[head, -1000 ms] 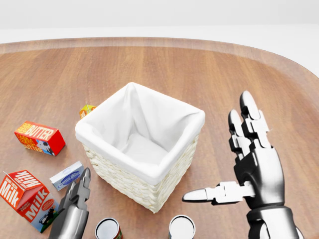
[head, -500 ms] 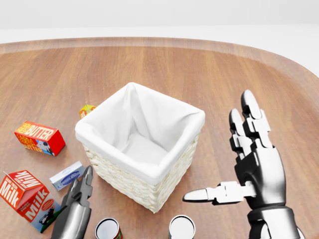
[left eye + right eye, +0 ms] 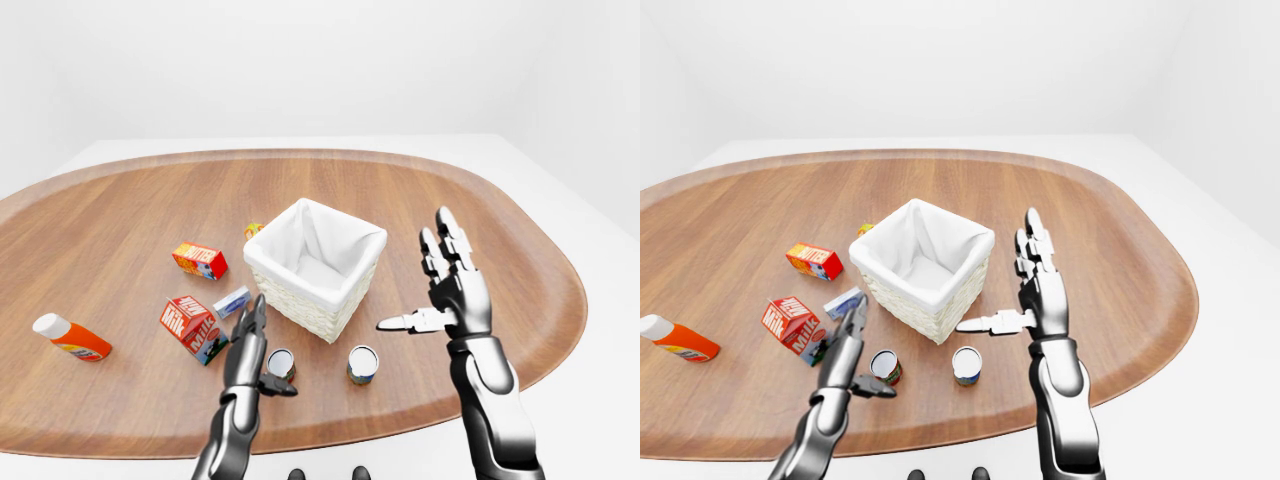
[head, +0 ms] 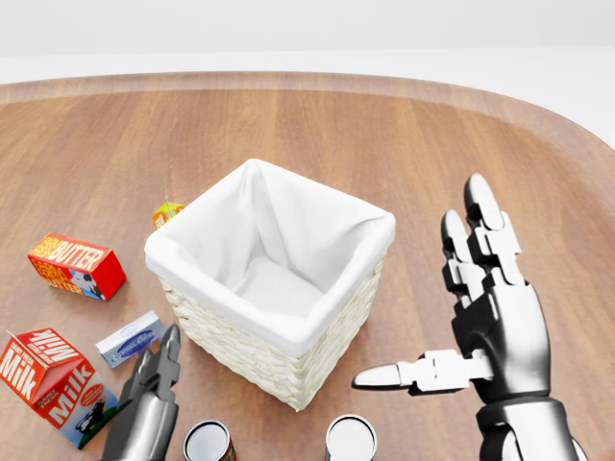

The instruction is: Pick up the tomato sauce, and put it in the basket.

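The step in hand looks like the reach for the sauce can (image 3: 281, 364), the red-labelled tin standing upright on the worktop (image 3: 130, 210) near the bottom of the left-eye view, just below the basket (image 3: 270, 275) and apart from it. The left hand (image 3: 248, 350) is the one placed for it: it stands just to the can's left with its fingers (image 3: 258, 312) released and pointing up the view, while its thumb (image 3: 278, 389) juts across below the can. Whether any part touches the tin cannot be told. To do this well, the robot would probably bring the palm in sideways until the can sits between thumb and fingers, close round the middle of its wall rather than the rim, and lift straight up before swinging over the basket's near wall (which is tall enough to catch a low carry). A second can (image 3: 362, 364), with a paler label, stands to the right, well clear of the hand, so a mix-up seems unlikely; the milk carton (image 3: 193, 328) lies close on the hand's other side and could be nudged if the elbow swings wide. The right hand (image 3: 455, 295) is raised to the right of the basket, splayed and holding nothing.
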### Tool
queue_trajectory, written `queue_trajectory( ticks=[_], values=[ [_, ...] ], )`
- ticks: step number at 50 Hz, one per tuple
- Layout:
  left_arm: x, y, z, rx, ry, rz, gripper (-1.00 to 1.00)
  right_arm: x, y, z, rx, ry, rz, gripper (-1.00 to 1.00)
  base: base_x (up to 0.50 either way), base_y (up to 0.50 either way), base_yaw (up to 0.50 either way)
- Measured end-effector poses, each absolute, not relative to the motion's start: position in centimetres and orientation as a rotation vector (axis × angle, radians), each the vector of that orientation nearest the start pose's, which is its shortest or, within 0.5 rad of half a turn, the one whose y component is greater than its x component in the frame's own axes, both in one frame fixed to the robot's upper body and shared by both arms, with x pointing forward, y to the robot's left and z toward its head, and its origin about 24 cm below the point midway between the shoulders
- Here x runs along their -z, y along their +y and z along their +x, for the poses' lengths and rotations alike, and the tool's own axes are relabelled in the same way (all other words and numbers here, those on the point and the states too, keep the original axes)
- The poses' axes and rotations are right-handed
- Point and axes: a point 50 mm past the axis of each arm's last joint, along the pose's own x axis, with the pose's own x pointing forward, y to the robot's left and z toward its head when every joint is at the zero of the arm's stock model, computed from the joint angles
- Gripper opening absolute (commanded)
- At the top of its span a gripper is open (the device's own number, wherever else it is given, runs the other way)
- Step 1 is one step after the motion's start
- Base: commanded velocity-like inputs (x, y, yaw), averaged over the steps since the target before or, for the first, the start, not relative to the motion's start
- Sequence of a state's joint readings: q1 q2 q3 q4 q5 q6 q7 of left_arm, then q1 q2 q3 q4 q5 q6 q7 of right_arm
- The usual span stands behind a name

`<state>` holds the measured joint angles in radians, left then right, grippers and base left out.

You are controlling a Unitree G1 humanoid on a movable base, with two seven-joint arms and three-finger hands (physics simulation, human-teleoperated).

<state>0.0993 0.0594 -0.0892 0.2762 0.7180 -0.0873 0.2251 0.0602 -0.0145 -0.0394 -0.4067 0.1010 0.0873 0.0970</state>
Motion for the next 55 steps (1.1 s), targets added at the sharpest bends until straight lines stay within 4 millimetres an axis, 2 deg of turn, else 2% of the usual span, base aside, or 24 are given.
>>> queue_trajectory(
  ticks=[55],
  values=[
    [5.0,15.1,22.2,0.007,0.233,0.822,1.0,-11.0,-15.7,23.5,-0.068,-0.248,0.06,1.0,0.0,0.0,0.0]
  ],
)
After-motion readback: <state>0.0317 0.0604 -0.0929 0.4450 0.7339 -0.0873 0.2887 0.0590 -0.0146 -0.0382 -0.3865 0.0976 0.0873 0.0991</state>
